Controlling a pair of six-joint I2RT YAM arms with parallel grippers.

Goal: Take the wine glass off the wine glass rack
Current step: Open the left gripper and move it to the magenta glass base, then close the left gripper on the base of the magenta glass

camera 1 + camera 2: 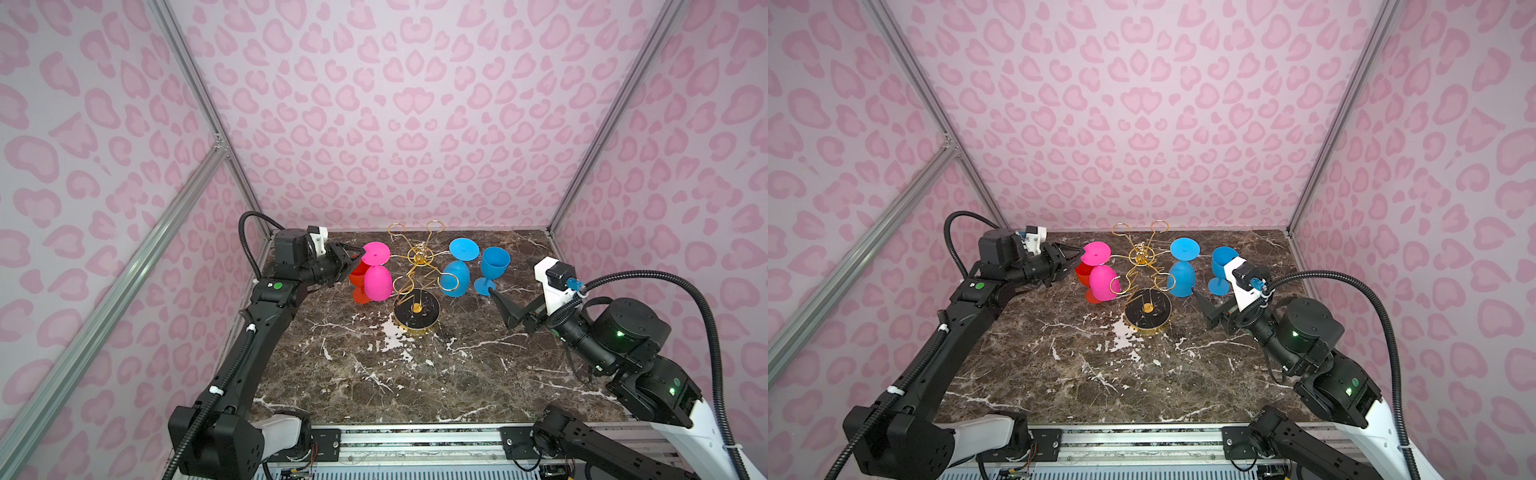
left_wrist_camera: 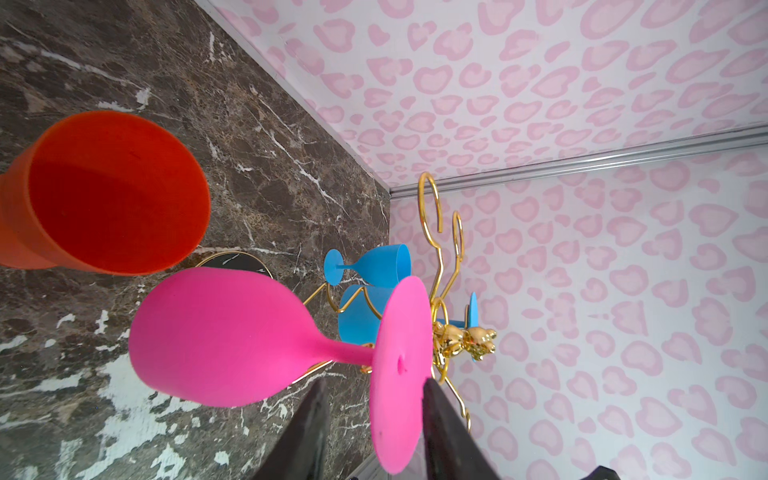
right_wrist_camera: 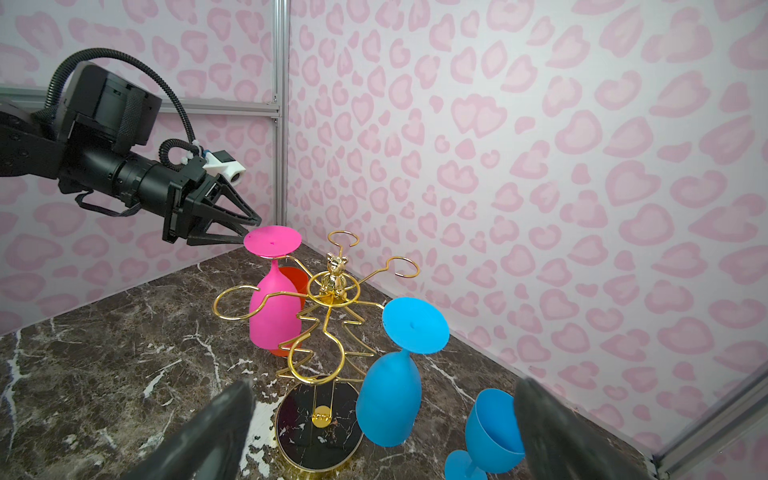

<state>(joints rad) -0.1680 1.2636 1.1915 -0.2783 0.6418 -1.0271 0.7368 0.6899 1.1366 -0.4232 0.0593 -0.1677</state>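
Left wrist view: left fingers (image 2: 444, 432) partly apart, straddling the foot disc of the pink wine glass (image 2: 220, 336). One finger sits close against the disc, with a gap at the other. No firm clamp seen.
Right wrist view: right fingers (image 3: 199, 432) spread wide, holding nothing.
Wine glass rack (image 3: 303, 428): 1, standing on the surface (image 1: 415, 382), between the two sets of fingers.
Rack loops: 6 counted; 2 carry glasses, 4 bare.
Wine glasses: 4 in total.
Hung bowl-down on rack: 2. The pink wine glass is at the left fingers. The hung blue glass (image 3: 388, 403) is just ahead of the right fingers.
Upright on surface: 2. The red glass (image 2: 112, 191) is near the left fingers, lower, just beside the pink bowl. The upright blue glass (image 1: 494, 262) is near the right fingers, apart from them.
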